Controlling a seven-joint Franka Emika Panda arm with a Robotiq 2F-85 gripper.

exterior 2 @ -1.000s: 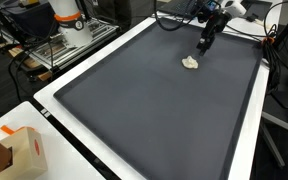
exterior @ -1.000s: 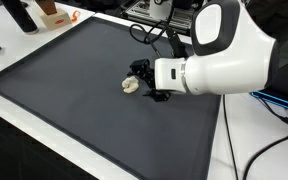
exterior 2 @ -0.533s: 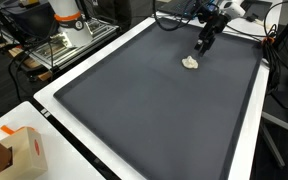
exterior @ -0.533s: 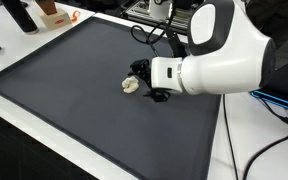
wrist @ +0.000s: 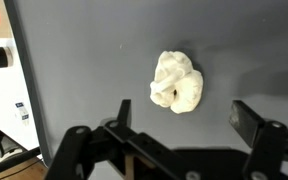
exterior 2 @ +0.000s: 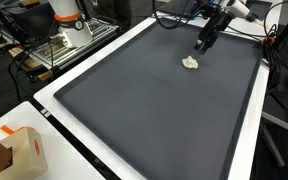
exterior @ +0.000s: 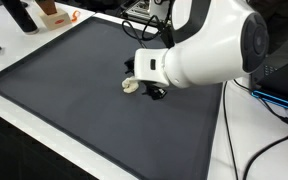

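Item: white crumpled lump (wrist: 176, 82), lying on the dark mat (exterior 2: 134, 100) and touching nothing else. I am hovering the gripper (wrist: 181, 118) close over it, jaws spread wide and released, grasping nothing, fingers (wrist: 124, 108) standing apart from the lump.

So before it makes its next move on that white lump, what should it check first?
1. The fingers stand wide open: ok.
2. The fingers hold nothing: ok.
3. The white crumpled lump is in full sight in the wrist view: ok.
4. The lump lies on the dark mat, touching nothing else: ok.
5. The lump lines up sideways with the gap between the fingers: ok, roughly.
6. The fingers are high enough above the mat: cannot tell.
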